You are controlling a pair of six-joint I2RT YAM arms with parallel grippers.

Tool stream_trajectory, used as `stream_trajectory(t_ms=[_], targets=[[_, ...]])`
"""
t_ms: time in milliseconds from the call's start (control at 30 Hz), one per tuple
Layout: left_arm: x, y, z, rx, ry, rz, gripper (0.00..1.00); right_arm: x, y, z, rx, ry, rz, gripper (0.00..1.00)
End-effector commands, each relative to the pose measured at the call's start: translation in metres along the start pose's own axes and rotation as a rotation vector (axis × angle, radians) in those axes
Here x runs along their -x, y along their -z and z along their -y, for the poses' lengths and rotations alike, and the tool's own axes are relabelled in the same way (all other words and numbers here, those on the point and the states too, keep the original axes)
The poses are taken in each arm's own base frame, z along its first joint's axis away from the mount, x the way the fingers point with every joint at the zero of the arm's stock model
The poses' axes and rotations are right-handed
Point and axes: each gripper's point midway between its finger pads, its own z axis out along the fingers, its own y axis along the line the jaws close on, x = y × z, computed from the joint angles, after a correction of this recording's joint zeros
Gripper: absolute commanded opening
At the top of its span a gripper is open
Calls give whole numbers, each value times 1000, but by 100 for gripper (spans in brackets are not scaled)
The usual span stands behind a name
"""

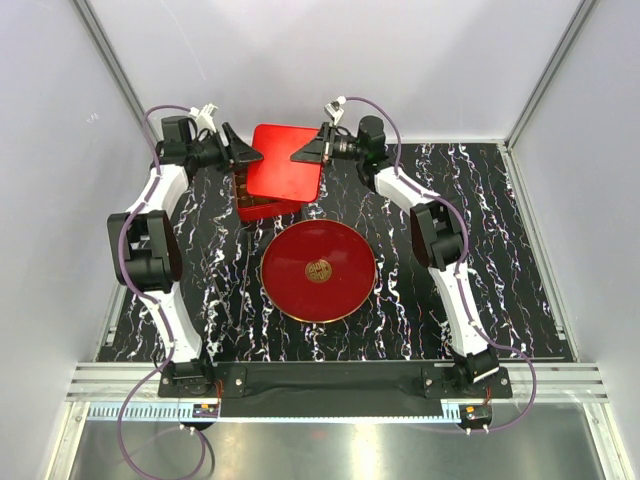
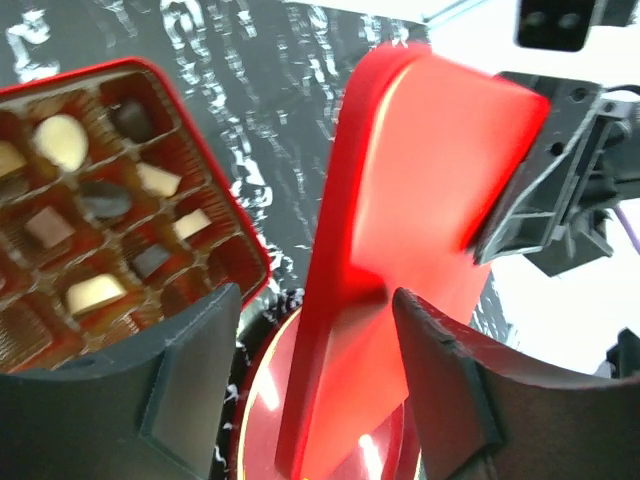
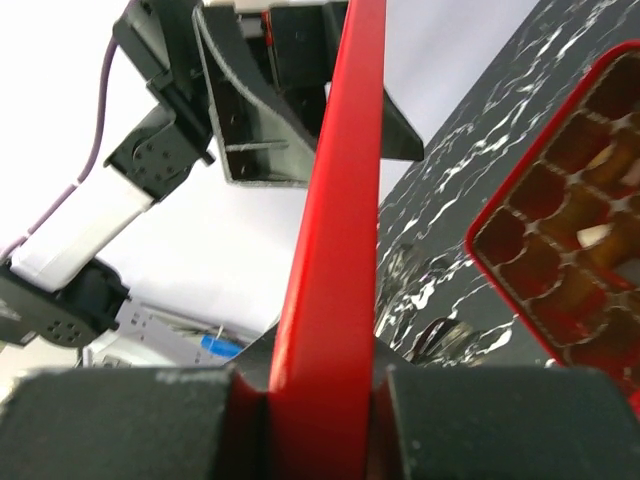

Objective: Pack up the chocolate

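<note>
Chocolates (image 2: 100,200) fill the red box (image 2: 232,205), just near of the left gripper (image 2: 315,345), which gapes around the red lid (image 2: 420,200) that the right gripper (image 1: 308,151) pinches.

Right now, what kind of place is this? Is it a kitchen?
Not a kitchen. It is most likely a robot test booth. Plain white walls in a metal frame close it in, and two robot arms are bolted at the near edge of a black marbled tabletop.
</note>
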Motion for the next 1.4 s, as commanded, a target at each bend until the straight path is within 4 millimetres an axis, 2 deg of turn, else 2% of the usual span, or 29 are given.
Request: stream_trajectory(t_ms=[0, 100, 167, 300, 367, 400, 433, 467, 533, 633, 767, 1067, 1367], targets=[[6, 2, 25, -123, -35, 11, 63, -2, -8, -33, 90, 71, -37, 2], [7, 1, 26, -128, -25, 16, 42, -1, -9, -33, 85, 66, -34, 12], [7, 2, 24, -126, -16, 19, 28, 2, -9, -25, 50, 44, -20, 21], [9, 1, 24, -139, 33, 23, 17, 8, -8, -10, -2, 10, 21, 31], [13, 3, 19, -140, 54, 44, 15, 11, -8, -5, -13, -10, 39, 36], [20, 4, 24, -168, 64, 71, 12, 13, -7, 0, -20, -20, 49, 38], [19, 5, 18, -177, 91, 78, 11, 14, -7, 1, -20, -30, 54, 39], [20, 6, 20, -194, 138, 83, 11, 15, -5, 6, -27, -42, 60, 40], [27, 9, 21, -220, 123, 114, 9, 16, -5, 8, -26, -53, 67, 43], [33, 11, 11, -208, 144, 137, 8, 21, 0, 16, -42, -68, 90, 45], [35, 10, -6, -176, 165, 158, 8, 21, 1, 25, -54, -78, 99, 44], [34, 19, -30, -146, 182, 189, 6, 18, 1, 41, -53, -102, 112, 44], [41, 24, -36, -169, 179, 217, 4, 20, 1, 39, -6, -109, 127, 49]])
